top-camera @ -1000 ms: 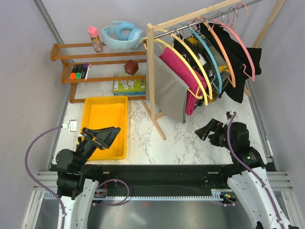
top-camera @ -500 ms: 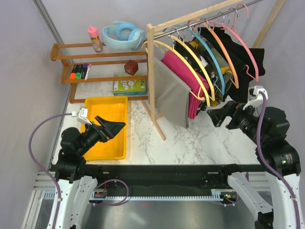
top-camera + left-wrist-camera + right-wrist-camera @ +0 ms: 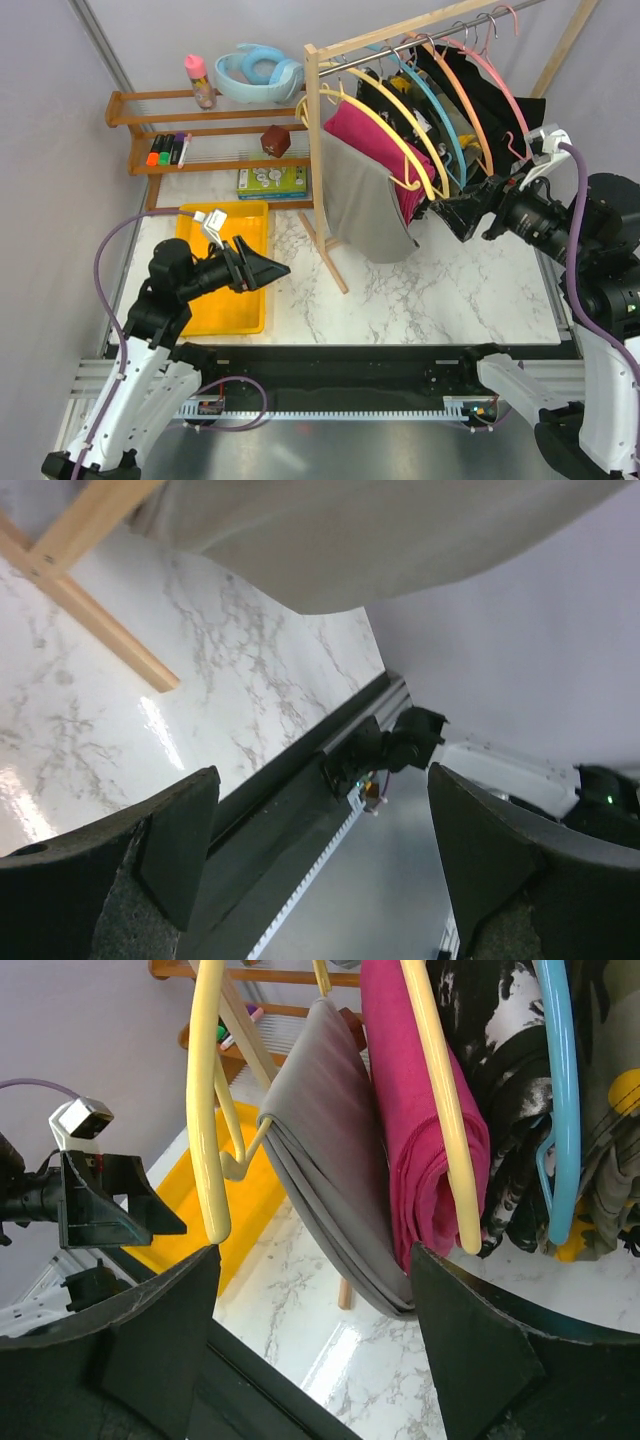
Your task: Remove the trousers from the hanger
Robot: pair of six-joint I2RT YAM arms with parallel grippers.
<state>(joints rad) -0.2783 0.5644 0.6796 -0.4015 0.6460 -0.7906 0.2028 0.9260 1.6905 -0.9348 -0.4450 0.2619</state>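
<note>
Our left gripper (image 3: 272,270) hangs with its jaws spread wide and nothing between them, over the inner edge of the yellow tray (image 3: 215,230), and it points across the marble desk (image 3: 450,290) toward the wooden clothes rack (image 3: 322,170). Our right gripper (image 3: 445,214) is likewise apart and empty. It is raised off the desk and faces the lower ends of the hangers from the right, close to the cloth, though we cannot tell whether it touches. All the trousers are on the rack. The grey trousers (image 3: 330,1140) are folded over the first yellow hanger (image 3: 205,1110) at the post end and reach lowest. The magenta trousers (image 3: 420,1130) sit just beside them on the next yellow hanger (image 3: 440,1110). After those we see the black speckled trousers (image 3: 505,1110) by the blue hanger (image 3: 562,1090), then the camouflage trousers (image 3: 612,1140). The plain black trousers (image 3: 510,110) hang farthest along the rail, among the orange and pink hangers.
</note>
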